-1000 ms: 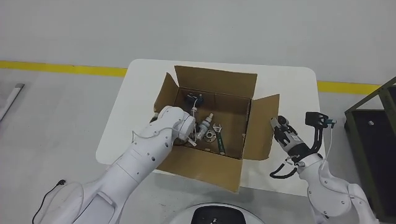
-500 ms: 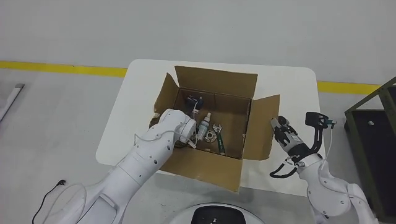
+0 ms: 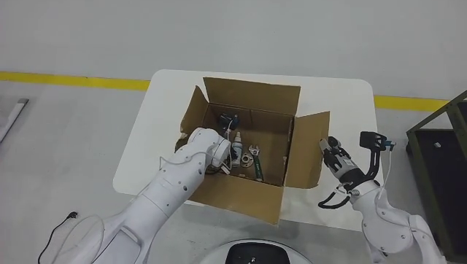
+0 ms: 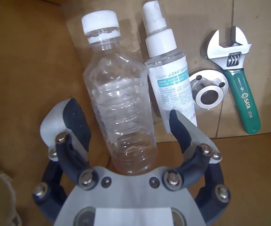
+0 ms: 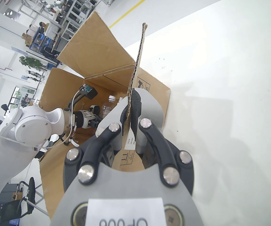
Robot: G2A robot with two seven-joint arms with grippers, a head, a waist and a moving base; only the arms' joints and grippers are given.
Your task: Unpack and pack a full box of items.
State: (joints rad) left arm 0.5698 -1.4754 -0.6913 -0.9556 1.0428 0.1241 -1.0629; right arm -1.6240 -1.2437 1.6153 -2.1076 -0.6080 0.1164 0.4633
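Unpacking looks barely begun: everything visible lies inside the box [image 3: 241, 191]. Left gripper [image 4: 123, 111] is spread wide, straddling the bottle [image 4: 119, 99] on the box floor, not yet closed. Right gripper [image 5: 131, 104] pinches the side flap [image 3: 310, 151]. Count: one bottle, one spray bottle [image 4: 170, 78], one wrench [image 4: 239, 83], one metal collar [image 4: 208, 90].

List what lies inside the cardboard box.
Clear plastic bottle, spray bottle, metal flange, green-handled adjustable wrench, with the open left gripper around the bottle. Its arm hides whatever lies beneath it.
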